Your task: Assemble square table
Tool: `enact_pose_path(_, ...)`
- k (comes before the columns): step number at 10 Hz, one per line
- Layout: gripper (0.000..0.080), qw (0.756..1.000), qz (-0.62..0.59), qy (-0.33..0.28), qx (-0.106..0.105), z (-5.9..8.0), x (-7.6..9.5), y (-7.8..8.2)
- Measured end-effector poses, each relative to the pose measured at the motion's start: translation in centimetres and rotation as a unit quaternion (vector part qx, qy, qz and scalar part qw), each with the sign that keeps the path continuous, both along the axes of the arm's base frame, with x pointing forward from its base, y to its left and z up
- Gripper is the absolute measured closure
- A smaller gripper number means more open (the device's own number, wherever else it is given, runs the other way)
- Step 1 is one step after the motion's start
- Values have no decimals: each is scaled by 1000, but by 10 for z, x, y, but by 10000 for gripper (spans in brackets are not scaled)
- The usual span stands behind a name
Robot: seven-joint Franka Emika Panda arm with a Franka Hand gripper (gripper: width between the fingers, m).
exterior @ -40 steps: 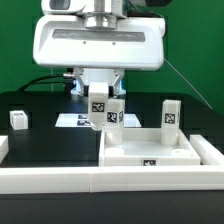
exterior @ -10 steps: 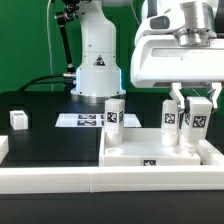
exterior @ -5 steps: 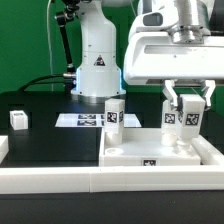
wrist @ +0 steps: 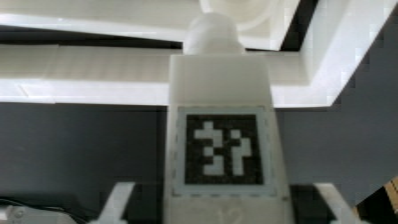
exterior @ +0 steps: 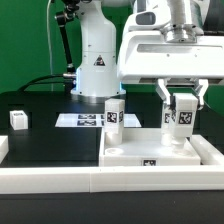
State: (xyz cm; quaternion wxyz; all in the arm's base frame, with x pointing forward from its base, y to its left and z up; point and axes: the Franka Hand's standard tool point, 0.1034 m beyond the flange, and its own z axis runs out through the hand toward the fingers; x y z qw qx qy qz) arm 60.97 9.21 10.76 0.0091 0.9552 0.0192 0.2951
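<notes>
Leg (exterior: 183, 116), clamped between the fingers (exterior: 200, 95) of the gripper (exterior: 182, 118), has been shifted sideways over the tabletop (exterior: 150, 153) below them; corner alignment is judged under way.

Tabletop (exterior: 130, 150): white square tray with a raised rim. It lay flat on the black table toward the exterior view's right, with a black-and-white tag (exterior: 150, 163) on its near edge.

Loose leg (exterior: 18, 119): small white tagged block. It sat on the table well apart from the tray, at the exterior view's left.

Corner leg (exterior: 114, 113): stood upright at the tray's far corner on the exterior view's left, tag facing the camera.

Held leg (exterior: 183, 120): upright and clamped between the fingers of the gripper (exterior: 181, 114), over the tray's near right part. Contact with the tray couldn't be told. In the wrist view its tag faced the camera, with the tray rim beyond.

Back leg (exterior: 167, 126): upright just beside the held leg, partly covered.
</notes>
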Motion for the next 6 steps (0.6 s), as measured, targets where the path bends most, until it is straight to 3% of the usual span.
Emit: enact_pose_path(6,509,1000,12,10,-2,-12,-8,15)
